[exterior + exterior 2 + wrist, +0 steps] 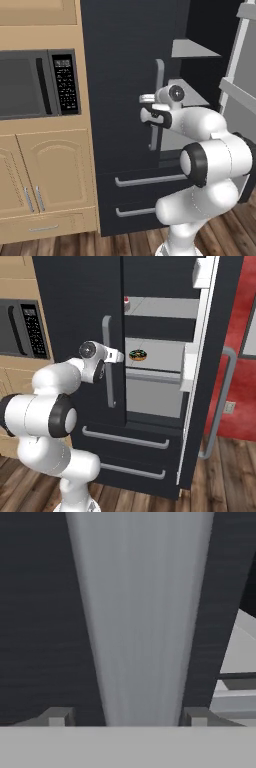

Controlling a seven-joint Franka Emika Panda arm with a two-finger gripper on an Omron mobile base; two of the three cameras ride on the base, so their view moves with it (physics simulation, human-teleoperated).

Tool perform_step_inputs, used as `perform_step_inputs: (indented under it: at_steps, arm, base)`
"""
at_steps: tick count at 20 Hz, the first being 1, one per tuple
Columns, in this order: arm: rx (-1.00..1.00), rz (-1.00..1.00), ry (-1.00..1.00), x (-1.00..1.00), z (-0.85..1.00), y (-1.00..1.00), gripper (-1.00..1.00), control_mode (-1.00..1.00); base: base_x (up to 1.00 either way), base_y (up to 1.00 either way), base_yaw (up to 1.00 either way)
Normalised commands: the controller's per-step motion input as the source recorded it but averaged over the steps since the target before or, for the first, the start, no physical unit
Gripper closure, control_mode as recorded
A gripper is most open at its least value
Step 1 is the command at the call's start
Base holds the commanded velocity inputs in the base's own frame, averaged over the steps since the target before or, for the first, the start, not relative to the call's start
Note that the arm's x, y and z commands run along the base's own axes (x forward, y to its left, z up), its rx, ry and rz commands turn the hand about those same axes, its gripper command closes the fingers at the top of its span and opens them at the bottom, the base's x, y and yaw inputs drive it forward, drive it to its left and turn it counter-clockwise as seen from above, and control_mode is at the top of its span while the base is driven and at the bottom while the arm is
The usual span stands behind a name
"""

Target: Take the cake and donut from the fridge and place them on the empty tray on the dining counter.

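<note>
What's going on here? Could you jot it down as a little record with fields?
place: kitchen, in front of a black fridge
fridge doors: right door swung open, left door shut
end effector: straddling the left door's grey handle, one finger on each side, not yet clamped
donut: on a middle shelf inside the fridge
cake: on the shelf above, at its left edge
nearby: microwave in wooden cabinets to the left
</note>
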Motion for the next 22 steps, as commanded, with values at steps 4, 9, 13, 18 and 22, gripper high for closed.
perform_step_inputs:
  at_steps: [4, 9, 13, 18, 22]
  arm:
    - [0.16, 0.04, 0.01, 0.21, -0.05, 0.0, 1.0, -1.0]
    - [0.2, 0.06, 0.04, 0.0, 0.0, 0.22, 1.0, -1.0]
    - [0.12, 0.03, 0.06, -0.61, 0.0, 0.99, 1.0, -1.0]
    - [0.0, 0.01, 0.06, -0.96, 0.0, 1.0, 1.0, -1.0]
    - [0.0, 0.0, 0.04, -1.0, 0.0, 1.0, 1.0, -1.0]
  base:
    - [0.0, 0.0, 0.0]
    - [0.0, 0.0, 0.0]
    - [0.0, 0.0, 0.0]
    - [0.0, 0.0, 0.0]
    - [0.0, 0.0, 0.0]
